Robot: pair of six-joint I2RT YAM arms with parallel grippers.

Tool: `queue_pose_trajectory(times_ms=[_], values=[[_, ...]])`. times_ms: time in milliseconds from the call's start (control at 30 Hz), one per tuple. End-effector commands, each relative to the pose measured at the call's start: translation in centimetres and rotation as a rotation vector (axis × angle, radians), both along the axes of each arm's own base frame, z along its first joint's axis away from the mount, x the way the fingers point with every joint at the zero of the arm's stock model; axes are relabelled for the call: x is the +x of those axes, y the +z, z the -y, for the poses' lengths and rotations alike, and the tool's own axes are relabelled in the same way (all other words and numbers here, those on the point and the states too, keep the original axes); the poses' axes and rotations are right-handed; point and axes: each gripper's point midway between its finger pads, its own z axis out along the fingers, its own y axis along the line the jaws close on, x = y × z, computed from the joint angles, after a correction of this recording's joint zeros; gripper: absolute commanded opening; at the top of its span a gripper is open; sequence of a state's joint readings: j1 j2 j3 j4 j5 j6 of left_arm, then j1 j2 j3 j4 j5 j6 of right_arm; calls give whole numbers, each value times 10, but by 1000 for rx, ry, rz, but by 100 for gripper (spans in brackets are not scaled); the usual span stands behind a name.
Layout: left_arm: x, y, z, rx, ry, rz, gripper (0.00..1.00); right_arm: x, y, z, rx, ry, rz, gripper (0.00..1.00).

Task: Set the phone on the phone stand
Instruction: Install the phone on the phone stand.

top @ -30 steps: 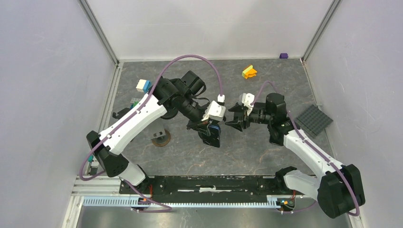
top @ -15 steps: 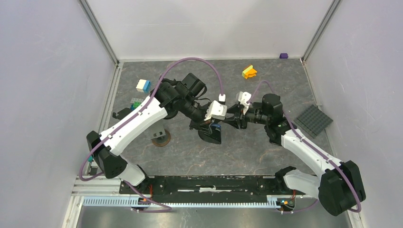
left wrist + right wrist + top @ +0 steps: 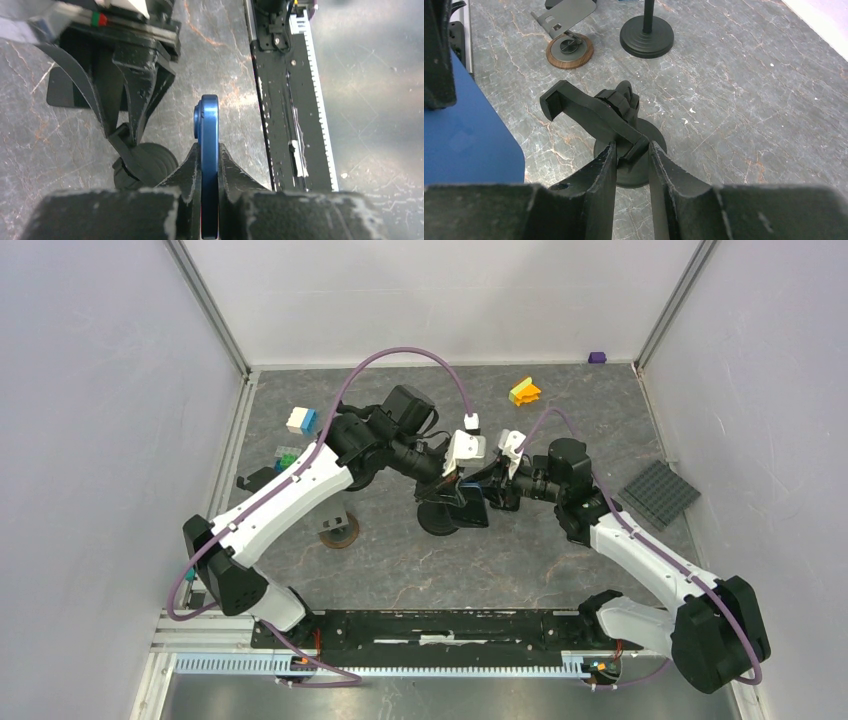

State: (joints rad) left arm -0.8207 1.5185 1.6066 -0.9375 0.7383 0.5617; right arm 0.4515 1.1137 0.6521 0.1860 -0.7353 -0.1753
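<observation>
We log two items.

1. Phone (image 3: 208, 120): blue, held edge-on above the table (image 3: 744, 90), clenched between the fingers of our left gripper (image 3: 209, 159).
2. Phone stand (image 3: 589, 112): black, round base on the table, the cradle's lower lip pinched by our right gripper (image 3: 630, 150).

The phone hangs just beside the cradle, not yet on it.

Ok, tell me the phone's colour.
Blue. The phone shows best in the right wrist view.

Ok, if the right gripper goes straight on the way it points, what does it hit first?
The black plastic phone stand, whose cradle end sits between the fingers of the right gripper; whether they touch it yet is unclear.
</observation>
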Motion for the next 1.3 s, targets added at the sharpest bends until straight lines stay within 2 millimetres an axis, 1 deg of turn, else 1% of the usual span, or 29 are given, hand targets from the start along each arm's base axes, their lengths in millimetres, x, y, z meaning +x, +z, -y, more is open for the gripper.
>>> queue_pose_trajectory(times_ms=[0, 67, 167, 600, 867, 967, 1067, 1267], values=[[4, 27, 25, -134, 3, -15, 2, 8, 19, -1, 29, -42, 44, 31], [7, 31, 30, -154, 3, -7, 2, 8, 18, 0, 26, -52, 38, 30], [13, 29, 34, -148, 6, 8, 2, 9, 17, 0, 23, -64, 35, 28], [37, 23, 31, -65, 33, 115, 2, 10, 16, 1, 8, -76, 36, 18], [50, 12, 26, -3, 66, 158, 2, 8, 19, 1, 11, -76, 41, 13], [56, 8, 24, 23, 93, 165, 2, 7, 21, 2, 12, -79, 47, 11], [59, 4, 26, 39, 126, 138, 2, 7, 21, 2, 12, -86, 49, 8], [70, 4, 24, 43, 244, 122, 2, 9, 21, 4, 12, -117, 52, 1]])
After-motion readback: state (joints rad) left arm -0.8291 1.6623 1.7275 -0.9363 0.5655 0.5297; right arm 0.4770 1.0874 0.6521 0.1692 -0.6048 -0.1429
